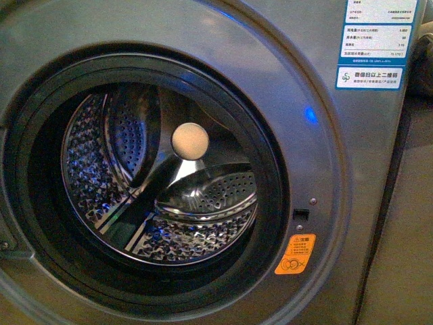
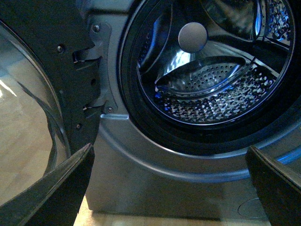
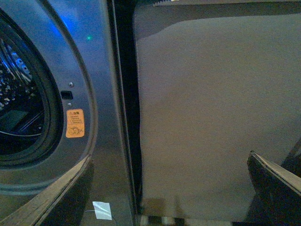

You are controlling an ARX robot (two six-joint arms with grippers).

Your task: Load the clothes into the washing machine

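Porthole (image 1: 270, 169) of the washing machine (image 1: 352, 203) gapes, drum (image 1: 88, 156) empty, no clothes in view; your left gripper (image 2: 168, 155) and right gripper (image 3: 170, 160) hang spread and empty. Find the clothes before reaching in.

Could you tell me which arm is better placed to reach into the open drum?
Probably left: the left end effector faces the drum directly, while the right end effector points at a grey panel beside the washing machine.
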